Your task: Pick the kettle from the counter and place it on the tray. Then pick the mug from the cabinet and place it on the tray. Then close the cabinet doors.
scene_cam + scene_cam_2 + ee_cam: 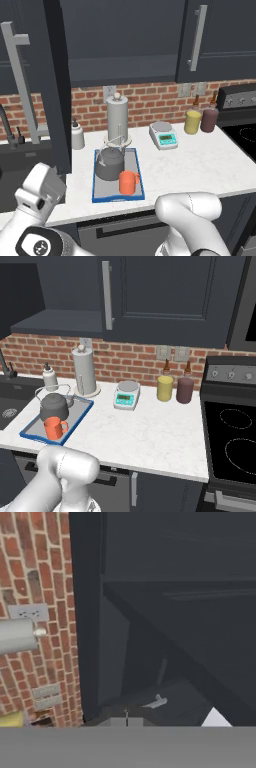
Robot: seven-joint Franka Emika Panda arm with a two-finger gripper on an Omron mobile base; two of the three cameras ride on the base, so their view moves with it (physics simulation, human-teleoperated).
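Counter point(200, 165) – tray point(139, 172), towel roll point(117, 117), scale point(163, 135), probably two jars point(193, 121)

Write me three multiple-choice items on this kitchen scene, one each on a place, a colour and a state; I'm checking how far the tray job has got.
1. Where is the mug?
A. on the tray
B. in the cabinet
C. in the sink

2. What colour is the tray rim?
A. red
B. blue
C. white

3. The left cabinet door is:
A. shut
B. missing
C. open

Answers:
1 A, it stands on the tray beside the kettle.
2 B, a blue rim borders the grey base.
3 C, it juts out edge-on, baring the shelf.
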